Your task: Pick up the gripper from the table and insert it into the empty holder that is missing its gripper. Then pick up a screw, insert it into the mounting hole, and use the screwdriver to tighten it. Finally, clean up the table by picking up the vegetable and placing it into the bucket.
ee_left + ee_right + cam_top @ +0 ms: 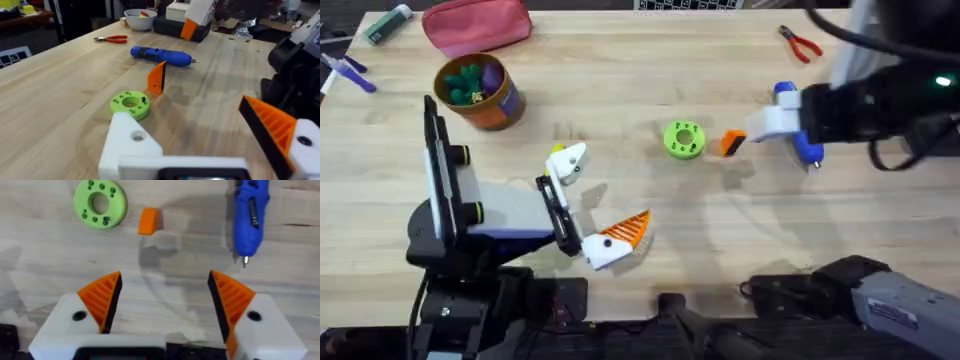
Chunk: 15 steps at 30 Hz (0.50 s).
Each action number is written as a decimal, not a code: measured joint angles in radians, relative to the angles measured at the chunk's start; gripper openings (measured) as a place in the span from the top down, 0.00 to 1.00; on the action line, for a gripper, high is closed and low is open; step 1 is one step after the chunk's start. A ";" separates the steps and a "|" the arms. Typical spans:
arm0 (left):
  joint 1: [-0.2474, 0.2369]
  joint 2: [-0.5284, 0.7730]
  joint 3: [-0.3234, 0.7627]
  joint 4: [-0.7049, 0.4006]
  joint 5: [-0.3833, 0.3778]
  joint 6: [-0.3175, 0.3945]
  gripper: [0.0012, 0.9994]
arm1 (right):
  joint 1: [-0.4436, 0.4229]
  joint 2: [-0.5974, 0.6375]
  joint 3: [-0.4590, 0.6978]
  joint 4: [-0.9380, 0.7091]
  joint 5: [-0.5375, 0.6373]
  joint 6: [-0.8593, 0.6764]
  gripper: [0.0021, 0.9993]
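Well, gripper (pixel 147 221) stands between disc (pixel 100 203) (green) and screwdriver (pixel 251 211).

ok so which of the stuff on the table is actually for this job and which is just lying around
For the job:
- the gripper, loose orange pad standing on the table
- the empty holder, on the left arm
- the screwdriver, blue
- the bucket

Lying about:
- green disc
- red-handled pliers
- pink pouch
- white bowl
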<state>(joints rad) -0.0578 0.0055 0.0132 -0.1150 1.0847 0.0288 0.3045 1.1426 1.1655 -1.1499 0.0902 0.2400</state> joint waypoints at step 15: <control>0.000 0.000 0.000 0.000 0.000 0.000 0.05 | 0.075 0.273 0.066 0.009 0.018 0.122 0.01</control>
<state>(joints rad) -0.0576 0.0055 0.0132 -0.1150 1.0847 0.0288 0.3794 1.4152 1.2316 -1.1404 0.1085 0.3615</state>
